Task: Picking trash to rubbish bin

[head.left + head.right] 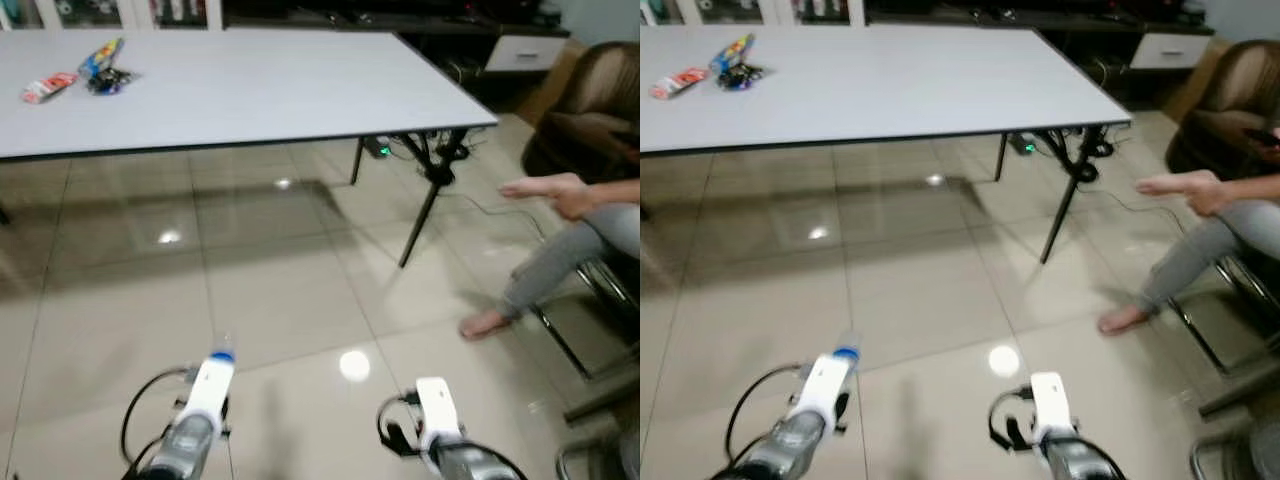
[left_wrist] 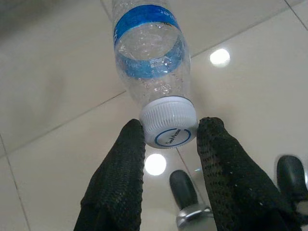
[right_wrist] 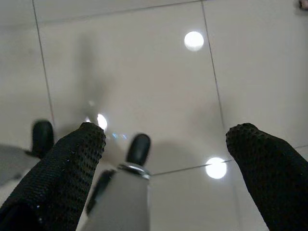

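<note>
A clear plastic bottle (image 2: 149, 57) with a blue label and a white cap hangs over the tiled floor. My left gripper (image 2: 171, 127) is shut on its cap, one black finger on each side. In the left eye view the bottle's blue band (image 1: 221, 356) shows at the tip of my left arm (image 1: 198, 405), low in front of me. My right gripper (image 3: 166, 132) is open above the tiles with nothing between its fingers; its arm (image 1: 436, 410) is low on the right. On the far left of the white table (image 1: 260, 90) lie a red wrapper (image 1: 48, 87) and a colourful wrapper (image 1: 103, 55).
A person sits on a chair (image 1: 585, 345) at the right, a hand (image 1: 550, 192) held out and a bare foot (image 1: 485, 322) on the floor. The table's black leg (image 1: 422, 220) slants down ahead. Cables (image 1: 425, 150) lie under the table. A brown armchair (image 1: 590, 95) stands far right.
</note>
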